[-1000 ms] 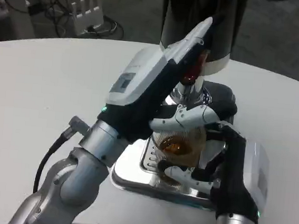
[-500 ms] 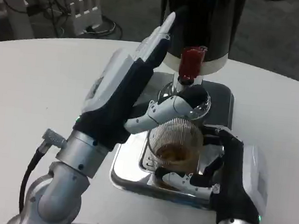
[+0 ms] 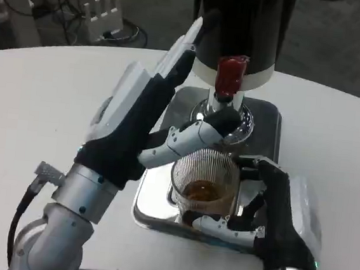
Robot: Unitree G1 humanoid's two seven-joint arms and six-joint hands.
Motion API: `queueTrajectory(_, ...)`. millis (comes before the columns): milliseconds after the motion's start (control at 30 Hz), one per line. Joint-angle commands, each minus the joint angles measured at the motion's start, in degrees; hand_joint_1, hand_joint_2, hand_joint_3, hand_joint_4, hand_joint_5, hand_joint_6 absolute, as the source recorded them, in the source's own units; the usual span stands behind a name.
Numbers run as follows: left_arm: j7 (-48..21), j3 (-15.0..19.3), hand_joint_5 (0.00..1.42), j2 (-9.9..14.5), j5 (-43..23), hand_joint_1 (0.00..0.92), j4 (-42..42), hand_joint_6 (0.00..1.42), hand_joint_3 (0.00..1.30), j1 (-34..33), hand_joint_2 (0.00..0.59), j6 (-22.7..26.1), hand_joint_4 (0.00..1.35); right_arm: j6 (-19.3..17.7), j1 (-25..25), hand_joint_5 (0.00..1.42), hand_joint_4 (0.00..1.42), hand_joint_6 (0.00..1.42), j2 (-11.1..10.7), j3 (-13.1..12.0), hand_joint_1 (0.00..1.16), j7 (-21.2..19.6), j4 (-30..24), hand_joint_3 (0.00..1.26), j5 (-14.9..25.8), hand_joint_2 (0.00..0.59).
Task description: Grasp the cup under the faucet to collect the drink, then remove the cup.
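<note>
A ribbed clear cup [image 3: 204,183] with amber drink in its bottom stands over the steel drip tray [image 3: 154,199], a little in front of the faucet [image 3: 222,117]. My right hand [image 3: 275,211] grips the cup from the right, fingers wrapped around its lower wall. The red tap lever [image 3: 231,74] sits upright on the black dispenser [image 3: 241,26]. My left hand [image 3: 136,121] is open, fingers stretched up toward the dispenser's left side, thumb reaching toward the cup's rim.
The dispenser stands at the far middle of the round white table [image 3: 36,108]. A white router and cables lie on the floor beyond the table edge.
My left hand has come off the red lever and drawn back to the left. The cup has shifted slightly toward me in my right hand.
</note>
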Motion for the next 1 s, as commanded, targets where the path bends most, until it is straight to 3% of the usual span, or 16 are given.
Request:
queueTrajectory(33, -1.70, 1.05, 0.00, 0.94, -1.33, 0.000, -2.78, 0.05, 0.00, 2.39, 0.087, 1.14, 0.00, 0.66, 1.85, 1.19, 1.00, 1.38, -0.46, 0.69, 0.97, 2.35, -4.75, 0.92, -0.68, 0.029)
queueTrajectory(267, -4.31, 2.14, 0.01, 2.61, -2.36, 0.000, -6.30, 0.05, 0.00, 5.24, 0.085, 2.69, 0.00, 1.96, 3.53, 1.20, 1.00, 1.38, -0.99, 0.66, 0.97, 6.38, -9.49, 0.93, 0.03, 0.037)
queueTrajectory(533, -5.89, 3.94, 0.01, 4.44, -3.35, 0.000, -9.46, 0.05, 0.00, 9.59, 0.079, 3.39, 0.00, 1.85, 6.94, 1.20, 1.01, 1.40, -1.45, 0.59, 0.97, 8.18, -13.12, 0.93, -0.39, 0.040)
queueTrajectory(1000, -4.85, 9.63, 0.01, 7.62, -1.85, 0.000, -16.85, 0.03, 0.05, 25.10, 0.075, -1.82, 0.00, 2.53, 12.65, 1.20, 1.01, 1.40, -1.58, 2.38, 0.96, 11.20, -19.88, 0.93, -1.24, 0.040)
